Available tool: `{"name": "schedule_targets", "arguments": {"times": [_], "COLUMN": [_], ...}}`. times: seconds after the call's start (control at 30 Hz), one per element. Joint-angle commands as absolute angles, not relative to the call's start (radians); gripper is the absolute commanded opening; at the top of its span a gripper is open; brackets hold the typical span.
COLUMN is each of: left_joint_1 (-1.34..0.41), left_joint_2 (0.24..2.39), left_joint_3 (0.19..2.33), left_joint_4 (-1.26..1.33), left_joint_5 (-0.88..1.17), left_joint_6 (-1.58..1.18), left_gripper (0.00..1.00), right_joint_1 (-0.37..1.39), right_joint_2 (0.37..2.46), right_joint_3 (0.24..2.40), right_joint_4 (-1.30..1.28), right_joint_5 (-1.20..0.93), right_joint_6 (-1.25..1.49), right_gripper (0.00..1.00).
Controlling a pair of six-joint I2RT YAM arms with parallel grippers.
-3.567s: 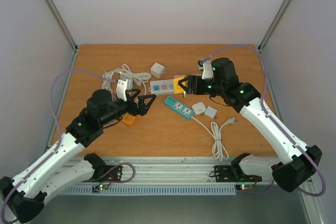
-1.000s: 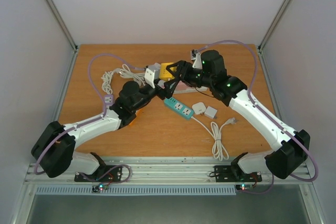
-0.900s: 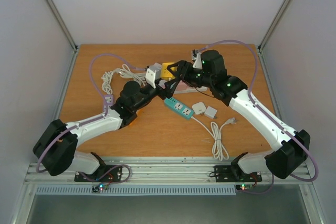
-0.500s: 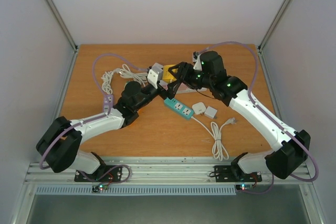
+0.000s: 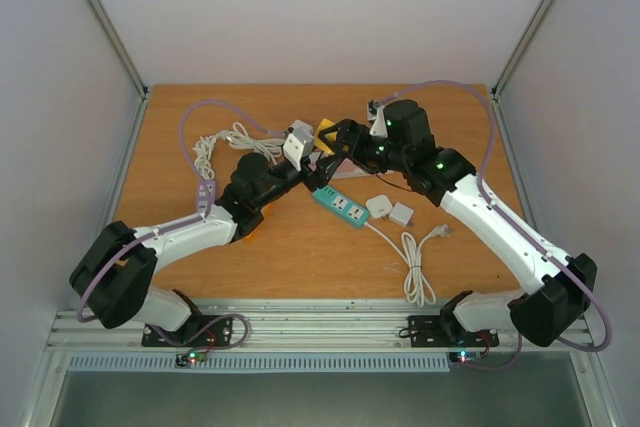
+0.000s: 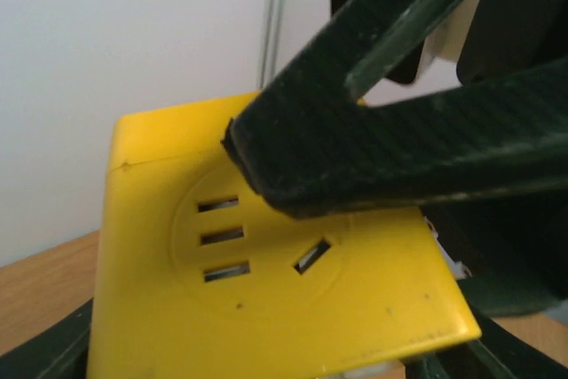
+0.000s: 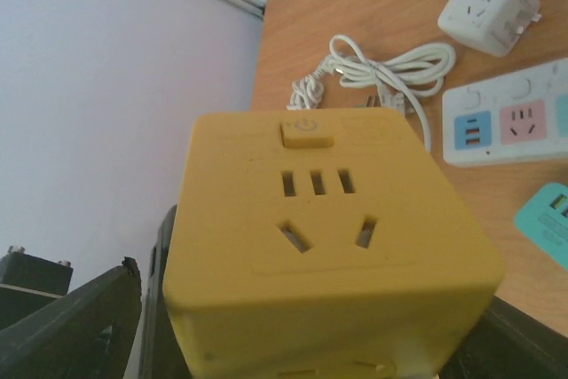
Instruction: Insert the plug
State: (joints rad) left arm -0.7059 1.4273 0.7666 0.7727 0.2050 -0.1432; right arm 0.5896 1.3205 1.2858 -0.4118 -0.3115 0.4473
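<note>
Table (image 5: pixel 200 247): bare wood at left and near edge gives you room. Teal strip (image 5: pixel 340 205) and cord (image 5: pixel 415 267) crowd middle-right.

Yellow cube socket (image 7: pixel 319 246) aloft at rear middle, flanked by left gripper (image 5: pixel 316 154) and right gripper (image 5: pixel 338 139). Cannot tell whether either clamps it.

Power symbol on button (image 7: pixel 306 128). That socket face points at right wrist camera.

Bright, even, diffuse light, faint soft shadows on the table (image 5: pixel 300 257), near fingers (image 6: pixel 399 130) blurred in left wrist view
</note>
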Motion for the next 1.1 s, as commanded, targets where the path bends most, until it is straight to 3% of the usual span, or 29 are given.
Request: {"name": "schedule_targets", "arguments": {"times": [0.0, 0.5, 0.77, 0.97, 1.07], "left_joint_1": [-0.694, -0.602, -0.596, -0.589, -0.589], "left_joint_2": [1.396, 1.33, 1.349, 1.342, 1.346], "left_joint_3": [0.772, 0.785, 0.826, 0.865, 0.872], "left_joint_4": [0.809, 0.748, 0.72, 0.541, 0.523], "left_joint_5": [0.335, 0.762, 0.895, 0.937, 0.939], "left_joint_6": [0.003, 0.098, 0.072, 0.155, 0.164], "left_gripper": [0.56, 0.55, 0.56, 0.57, 0.57], "right_joint_1": [0.585, 0.465, 0.466, 0.473, 0.474], "right_joint_2": [1.264, 1.215, 1.277, 1.315, 1.315], "right_joint_3": [1.334, 1.413, 1.452, 1.468, 1.464], "right_joint_4": [-0.514, -0.766, -0.825, -0.865, -0.852], "right_joint_5": [-0.368, -0.706, -0.76, -0.792, -0.814], "right_joint_6": [0.37, 0.226, 0.231, 0.22, 0.226], "right_gripper": [0.89, 0.88, 0.79, 0.75, 0.69]}}
